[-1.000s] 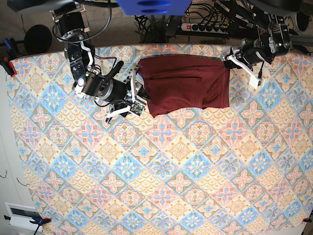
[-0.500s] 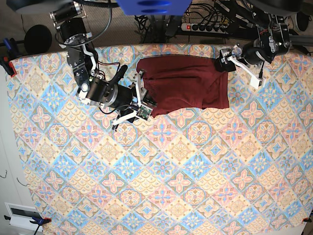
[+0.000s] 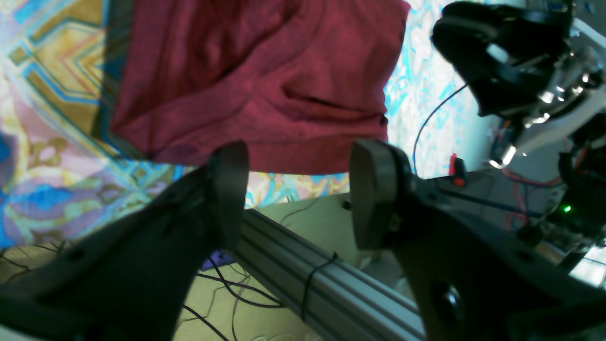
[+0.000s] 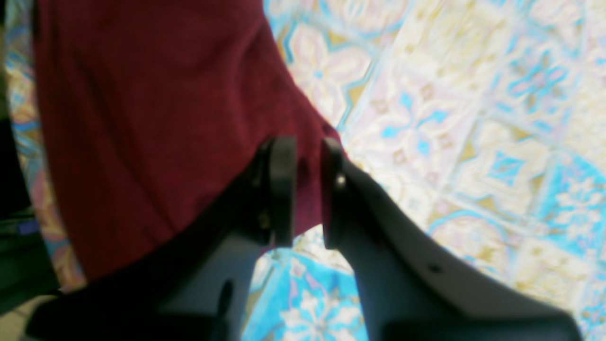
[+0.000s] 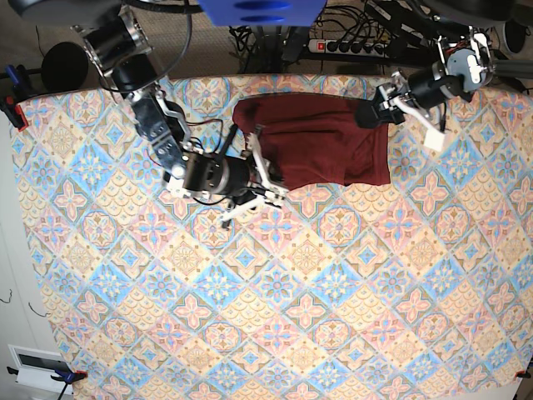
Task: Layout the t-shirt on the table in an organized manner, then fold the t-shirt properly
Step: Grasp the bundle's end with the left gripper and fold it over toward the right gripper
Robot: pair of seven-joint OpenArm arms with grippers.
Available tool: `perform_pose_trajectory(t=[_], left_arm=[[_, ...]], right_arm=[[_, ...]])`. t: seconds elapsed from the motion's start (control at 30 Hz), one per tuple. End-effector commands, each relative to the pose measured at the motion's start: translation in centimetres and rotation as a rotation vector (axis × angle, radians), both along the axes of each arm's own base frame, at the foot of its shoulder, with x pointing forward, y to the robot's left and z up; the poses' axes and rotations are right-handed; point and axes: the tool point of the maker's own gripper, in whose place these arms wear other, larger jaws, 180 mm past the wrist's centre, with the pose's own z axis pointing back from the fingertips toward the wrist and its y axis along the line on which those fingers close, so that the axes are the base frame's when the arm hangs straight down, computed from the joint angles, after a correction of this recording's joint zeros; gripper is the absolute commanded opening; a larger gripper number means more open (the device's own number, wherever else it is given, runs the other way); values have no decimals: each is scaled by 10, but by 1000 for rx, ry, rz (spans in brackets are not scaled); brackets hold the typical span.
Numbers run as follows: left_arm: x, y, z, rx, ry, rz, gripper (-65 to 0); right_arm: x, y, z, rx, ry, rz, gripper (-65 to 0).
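Base view: t-shirt (image 5: 321,143) bunched at 12 o'clock edge of tabletop (image 5: 275,317), not laid out.
Right claw (image 4: 307,189) nearly shut, empty, above t-shirt hem corner, at shirt's 7 o'clock, arm low, reaching across.
Left claw (image 3: 296,189) spread wide, empty, off 2 o'clock corner.
Risks: thin pinch slipping; one-sided pull dragging, bunching fabric.

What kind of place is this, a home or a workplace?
Most likely a robotics lab or test workspace, not a home. Two robot arms work over the table, which is covered with a patterned cloth. A power strip with many cables lies behind it, and clamps hold the cloth's edge.
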Motion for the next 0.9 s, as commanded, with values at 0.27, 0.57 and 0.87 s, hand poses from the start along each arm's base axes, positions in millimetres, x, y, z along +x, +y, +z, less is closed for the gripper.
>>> perform_pose_trajectory(t=[0.27,0.57,0.87], left_arm=[[-19,-43,-30,126,56,-175,-337],[-7,-52,-47,283,18,-238,-337],[-2,-50,-62,279,55,-230,-337]], right_arm=[[17,27,-20,-43,41,45,-565],[33,-5,-56,-200,16,1,-567],[82,-32,15,-64,-140,-177,-567]])
